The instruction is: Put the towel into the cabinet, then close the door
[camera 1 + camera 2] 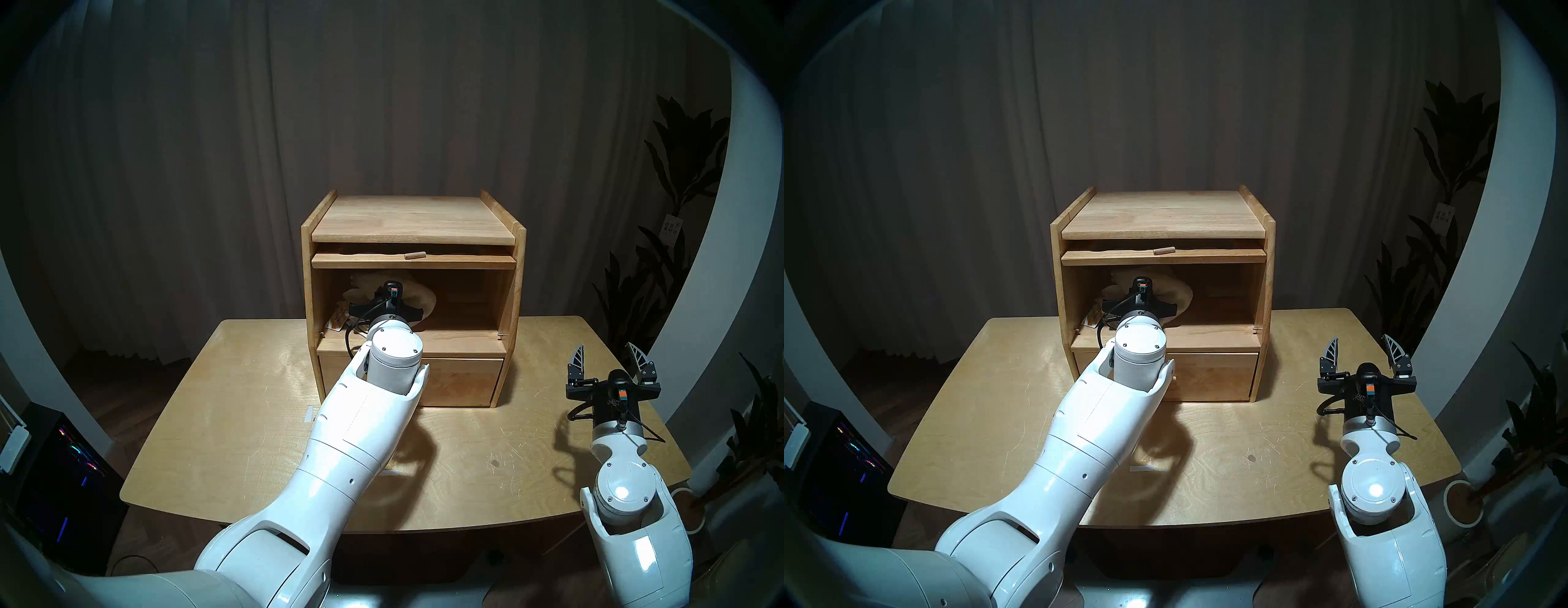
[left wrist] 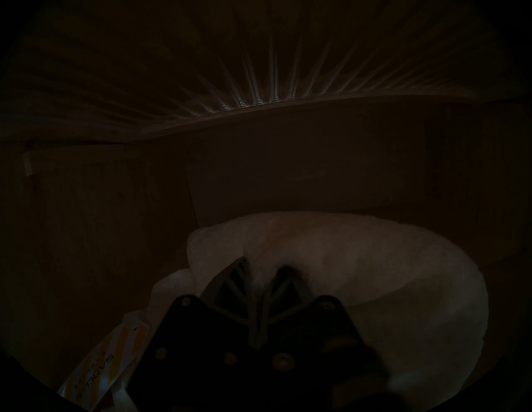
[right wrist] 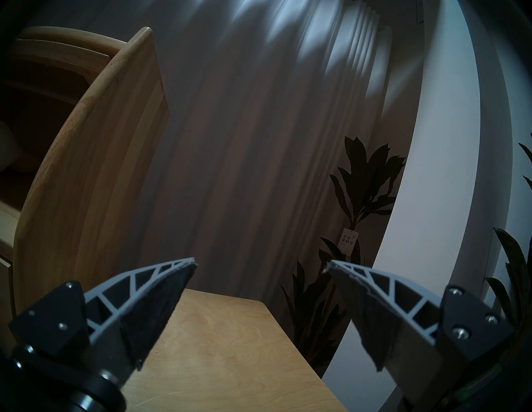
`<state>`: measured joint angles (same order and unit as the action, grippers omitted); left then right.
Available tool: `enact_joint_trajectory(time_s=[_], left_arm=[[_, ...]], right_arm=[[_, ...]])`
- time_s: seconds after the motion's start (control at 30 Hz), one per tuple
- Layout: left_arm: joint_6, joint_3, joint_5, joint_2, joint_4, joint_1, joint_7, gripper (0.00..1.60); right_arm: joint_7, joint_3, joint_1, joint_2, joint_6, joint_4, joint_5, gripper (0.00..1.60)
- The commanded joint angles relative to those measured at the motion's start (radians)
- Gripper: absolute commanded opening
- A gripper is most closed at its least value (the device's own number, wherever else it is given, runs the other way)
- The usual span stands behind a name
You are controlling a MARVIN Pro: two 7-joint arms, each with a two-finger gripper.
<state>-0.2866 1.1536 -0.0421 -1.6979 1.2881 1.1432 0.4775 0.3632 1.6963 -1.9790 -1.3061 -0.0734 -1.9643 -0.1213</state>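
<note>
Item: my left claw (image 2: 260, 276), pinched on the towel (image 2: 359, 273), apparently inside the cabinet (image 1: 507, 297); right claw (image 1: 602, 361) wide, empty.

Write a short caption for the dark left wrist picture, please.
Inside the cabinet: the left gripper, shut on the towel.

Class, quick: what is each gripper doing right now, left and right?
Left gripper: closed on the towel inside the cabinet.
Right gripper: open, holding nothing, above the table.
</note>
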Motion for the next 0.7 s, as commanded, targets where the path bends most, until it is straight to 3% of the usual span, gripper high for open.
enact_joint_trajectory(time_s=[0.0,0.67], left_arm=[[-0.008,0.001,0.005,-0.007,0.024,-0.051,-0.024,0.0],[-0.049,0.005,-0.004,0.0,-0.002,-0.093,-0.068,0.0]], right_arm=[[0.0,0.0,0.0,0.002,-0.001,-0.023,-0.002,1.6],[0.006,-0.003,-0.001,0.008,0.0,-0.023,0.002,1.6]])
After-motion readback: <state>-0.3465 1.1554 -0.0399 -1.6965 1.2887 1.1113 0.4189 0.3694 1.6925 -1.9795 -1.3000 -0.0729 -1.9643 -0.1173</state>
